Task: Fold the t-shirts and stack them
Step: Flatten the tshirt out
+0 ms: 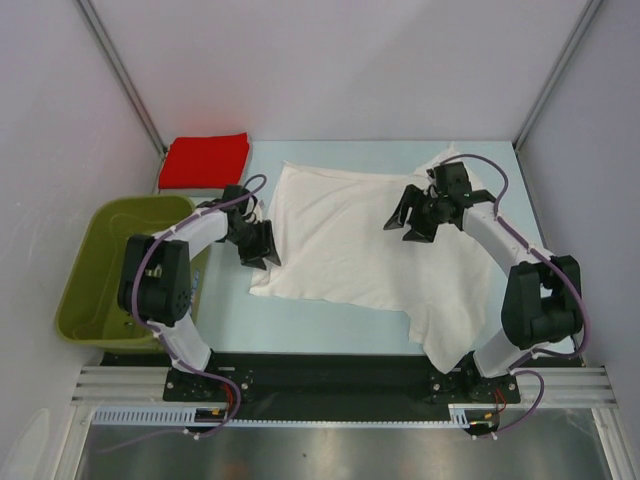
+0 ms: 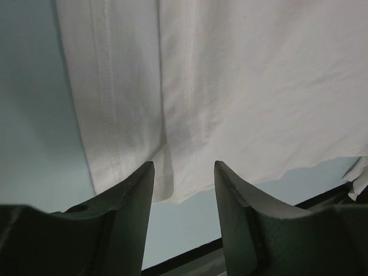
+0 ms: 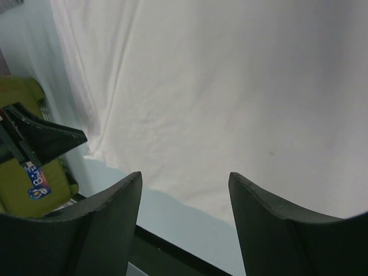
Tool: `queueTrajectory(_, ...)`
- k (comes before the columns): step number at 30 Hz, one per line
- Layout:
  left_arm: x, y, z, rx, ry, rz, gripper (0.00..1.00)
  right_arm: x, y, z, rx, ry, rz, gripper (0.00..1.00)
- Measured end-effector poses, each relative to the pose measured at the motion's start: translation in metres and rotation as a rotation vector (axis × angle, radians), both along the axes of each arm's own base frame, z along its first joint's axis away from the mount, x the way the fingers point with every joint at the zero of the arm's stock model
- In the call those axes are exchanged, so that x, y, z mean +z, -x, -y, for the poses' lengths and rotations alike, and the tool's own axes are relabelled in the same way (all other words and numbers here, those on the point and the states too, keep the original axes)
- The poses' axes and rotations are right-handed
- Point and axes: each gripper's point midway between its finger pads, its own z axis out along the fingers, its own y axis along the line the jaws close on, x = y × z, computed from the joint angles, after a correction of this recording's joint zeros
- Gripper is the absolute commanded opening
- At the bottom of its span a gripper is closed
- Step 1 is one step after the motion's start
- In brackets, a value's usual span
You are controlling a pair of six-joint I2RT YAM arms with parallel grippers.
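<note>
Just under left hand (image 2: 184, 165), white t-shirt (image 2: 253, 86)

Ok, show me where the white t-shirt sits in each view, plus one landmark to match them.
Top external: white t-shirt lies spread across the centre of the picture.
Left wrist: white t-shirt fills the upper frame, hemmed edge beyond the open jaws.
Right wrist: white t-shirt fills most of the frame above the open jaws.
Shared landmark: black rail along the near edge, below the shirt in every view.
</note>
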Motion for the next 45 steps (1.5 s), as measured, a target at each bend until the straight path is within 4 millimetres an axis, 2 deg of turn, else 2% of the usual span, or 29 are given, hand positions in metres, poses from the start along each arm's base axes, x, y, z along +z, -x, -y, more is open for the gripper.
queueTrajectory(5, -0.006, 0.003, 0.003, 0.003, 0.015, -0.025, 0.43, -0.007, 0.021, 0.004, 0.005, -0.008, -0.021, 0.68)
queueTrajectory(9, -0.010, 0.004, 0.004, 0.009, 0.022, -0.032, 0.33, -0.006, 0.023, 0.004, 0.011, -0.011, -0.014, 0.68)
queueTrajectory(12, -0.014, 0.004, 0.004, 0.019, 0.021, -0.036, 0.30, -0.005, 0.023, 0.003, 0.018, -0.015, -0.007, 0.67)
queueTrajectory(14, -0.015, 0.004, 0.003, 0.027, 0.018, -0.041, 0.24, -0.005, 0.023, 0.003, 0.022, -0.014, -0.005, 0.68)
queueTrajectory(17, -0.016, 0.003, 0.002, 0.038, 0.012, -0.037, 0.03, -0.004, 0.023, 0.003, 0.026, -0.018, -0.004, 0.68)
queueTrajectory(18, -0.016, 0.002, 0.002, 0.043, 0.007, -0.036, 0.00, -0.004, 0.023, 0.003, 0.028, -0.018, -0.003, 0.68)
queueTrajectory(30, -0.016, -0.015, -0.019, 0.089, -0.122, 0.018, 0.00, -0.006, 0.025, 0.001, 0.054, -0.020, -0.002, 0.68)
queueTrajectory(45, -0.011, -0.030, -0.042, 0.121, -0.190, 0.058, 0.00, -0.015, 0.031, 0.003, 0.054, -0.016, -0.029, 0.68)
